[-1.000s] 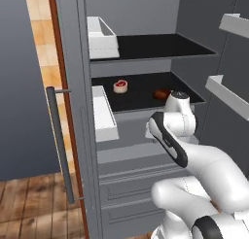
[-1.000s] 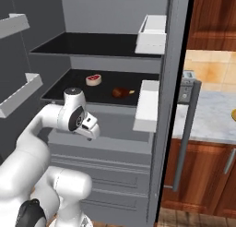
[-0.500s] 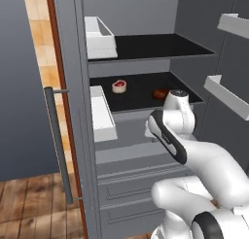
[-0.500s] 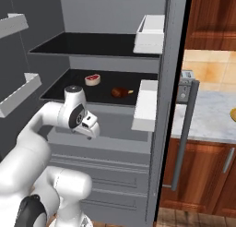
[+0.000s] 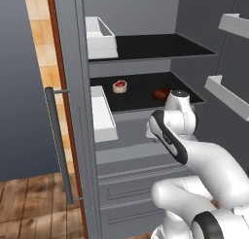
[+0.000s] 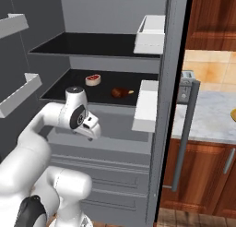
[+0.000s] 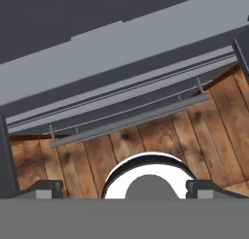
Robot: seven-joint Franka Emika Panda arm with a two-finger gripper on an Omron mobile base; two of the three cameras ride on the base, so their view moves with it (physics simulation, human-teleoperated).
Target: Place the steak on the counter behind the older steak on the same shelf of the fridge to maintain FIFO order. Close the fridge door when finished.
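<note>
The steak, a bright red puck with a cream rim, lies on the black shelf of the open fridge. A chicken drumstick, a darker brown lump, lies on the same shelf, nearer the front and to the steak's right. My gripper hangs in front of the shelf's edge and below it, pointing down at the grey drawers. It is open, with nothing between its fingertips. The marbled counter runs to the right of the fridge.
Both fridge doors stand open. White door bins jut out beside the arm, and further bins hang on the opposite door. A long bar handle sticks out. A toaster sits on the counter. Wooden floor lies below.
</note>
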